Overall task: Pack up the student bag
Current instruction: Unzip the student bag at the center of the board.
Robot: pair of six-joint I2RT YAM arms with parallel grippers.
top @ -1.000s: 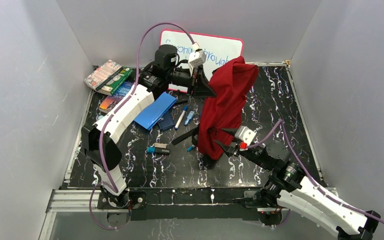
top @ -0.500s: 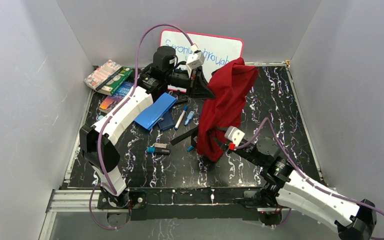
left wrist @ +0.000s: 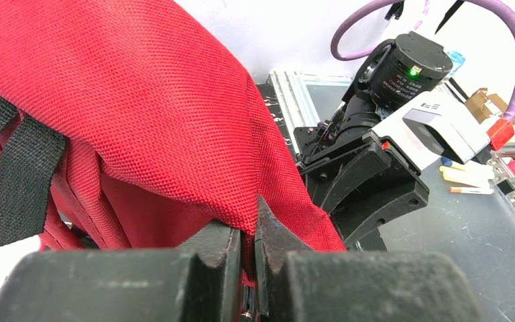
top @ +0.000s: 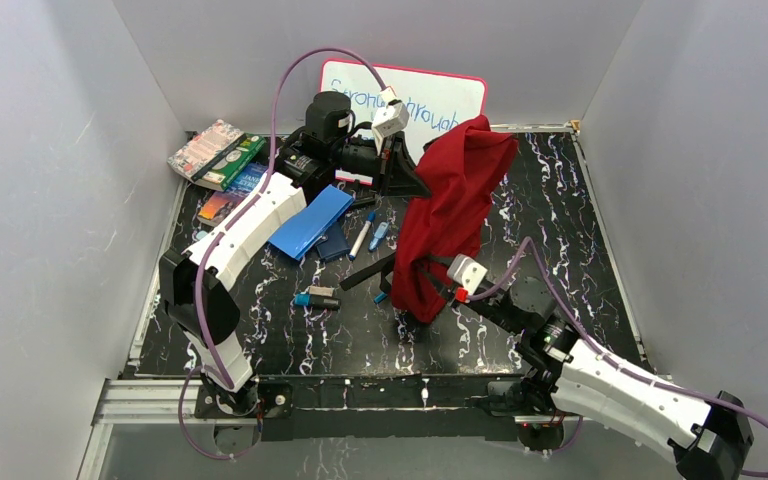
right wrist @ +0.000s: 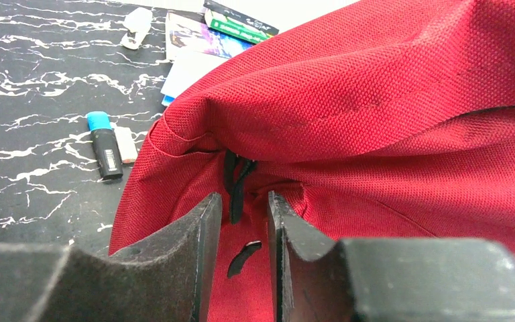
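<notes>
The student bag (top: 452, 205), a red fabric backpack, hangs upright from its upper left edge at the table's middle. My left gripper (top: 412, 180) is shut on a fold of its red cloth (left wrist: 174, 121), which is pinched between the fingertips of the left gripper (left wrist: 249, 231). Black straps (left wrist: 13, 174) hang at the left of that view. My right gripper (top: 438, 290) is at the bag's lower front. Its jaws (right wrist: 245, 208) stand narrowly open on either side of a black zipper pull (right wrist: 236, 180), with a gap showing on both sides.
A blue folder (top: 310, 222) and pens (top: 362, 236) lie left of the bag. Books (top: 216, 152) are stacked at the far left. A whiteboard (top: 445, 95) leans on the back wall. A blue-capped marker (top: 317, 298) lies in front, seen also as a marker (right wrist: 106, 151) from the right wrist.
My right arm has pushed forward and left into the bag's lower edge, and its jaws have narrowed around the zipper pull. The left gripper and the hanging bag have stayed put.
</notes>
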